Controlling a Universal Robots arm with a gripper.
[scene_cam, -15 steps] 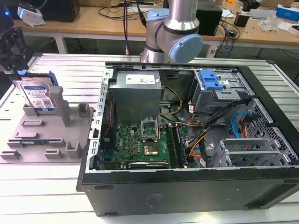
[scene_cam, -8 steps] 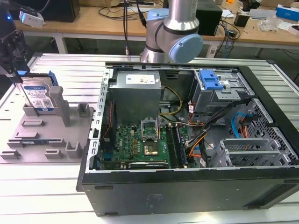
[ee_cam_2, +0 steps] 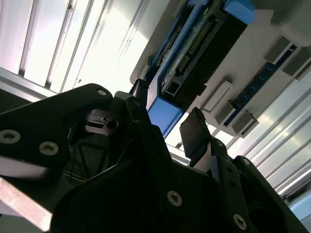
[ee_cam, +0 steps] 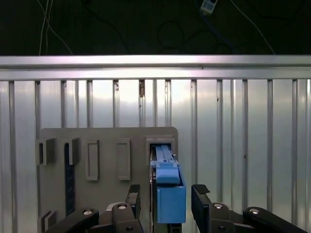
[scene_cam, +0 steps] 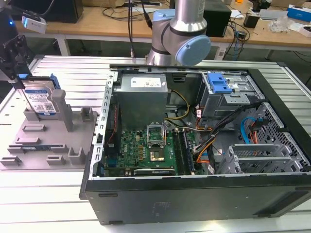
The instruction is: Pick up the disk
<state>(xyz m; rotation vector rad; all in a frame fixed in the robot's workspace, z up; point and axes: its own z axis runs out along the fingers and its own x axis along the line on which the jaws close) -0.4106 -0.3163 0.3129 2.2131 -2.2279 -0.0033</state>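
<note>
The disk (scene_cam: 40, 99) stands on edge in a slot of the grey fixture (scene_cam: 43, 141) at the exterior view's left, its blue-and-white label facing out and its blue side rails showing. My gripper (scene_cam: 18, 80) hangs just above its upper corner. In the first wrist view the disk's blue rail (ee_cam: 167, 191) lies between my fingers (ee_cam: 200, 194), with a narrow gap on each side, so the gripper (ee_cam: 166, 190) is open around it without touching. The second wrist view shows the same from below: the disk (ee_cam_2: 194, 53) and the gripper (ee_cam_2: 166, 109) straddling its blue end.
An open computer case (scene_cam: 194, 145) with motherboard, cables and a blue drive-bay latch (scene_cam: 217, 82) lies to the fixture's right. The arm's base (scene_cam: 180, 34) rises behind it. Upright posts (scene_cam: 65, 109) of the fixture stand close to the disk. The table (ee_cam: 243, 145) is ribbed metal.
</note>
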